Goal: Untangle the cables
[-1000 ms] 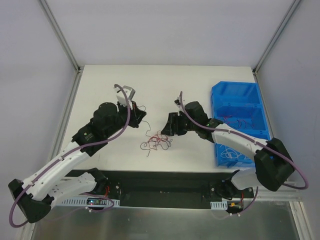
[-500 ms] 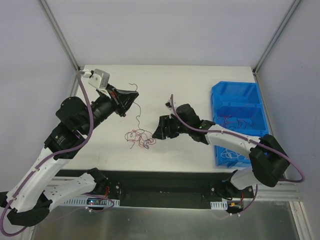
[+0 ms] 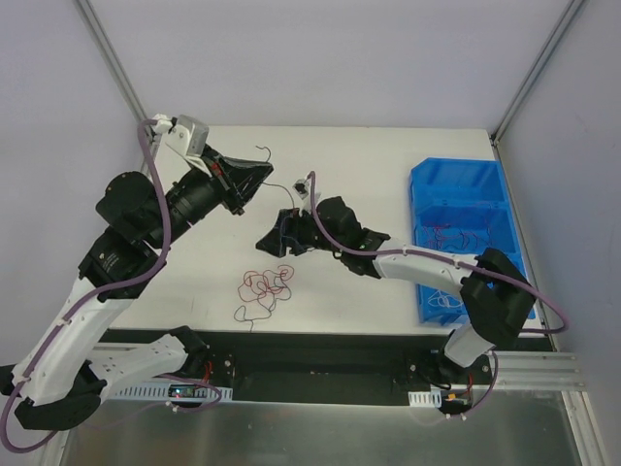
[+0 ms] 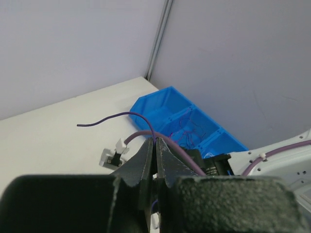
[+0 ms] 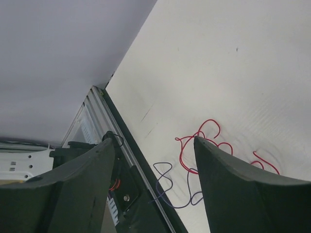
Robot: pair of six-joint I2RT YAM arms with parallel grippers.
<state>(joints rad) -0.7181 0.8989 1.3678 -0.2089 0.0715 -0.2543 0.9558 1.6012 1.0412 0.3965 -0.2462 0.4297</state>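
While your left gripper (image 3: 250,178) hangs raised over the far-left part of the table (image 3: 388,160), its fingers are pressed together on a single purple strand (image 4: 114,118), whose free end curls out past the tips; treat that pinch as your anchor. I judge the step in hand to be drawing this one strand free of the rest. Pull slowly and along the strand's own line, up and away to the left, never sideways across the loops, because wire this fine will likely cinch into a knot if yanked. Whether its lower end reaches the pile I cannot tell; a faint line seems to run rightward from the fingers, but it is too thin to trace. To the right and nearer to you, the clump (image 3: 264,285) of red curls with a dark tail lies flat on the table, apart from both grippers. Just beyond it, your right gripper (image 5: 153,145) has its fingers spread wide with nothing between them, and red and purple loops show on the table past its tips. Bring it down to pin those red loops lightly while the left draws. At the far right stands the blue bin (image 3: 456,180), with thin wires (image 3: 461,236) in it, well apart from the clump; the freed strand probably belongs there.
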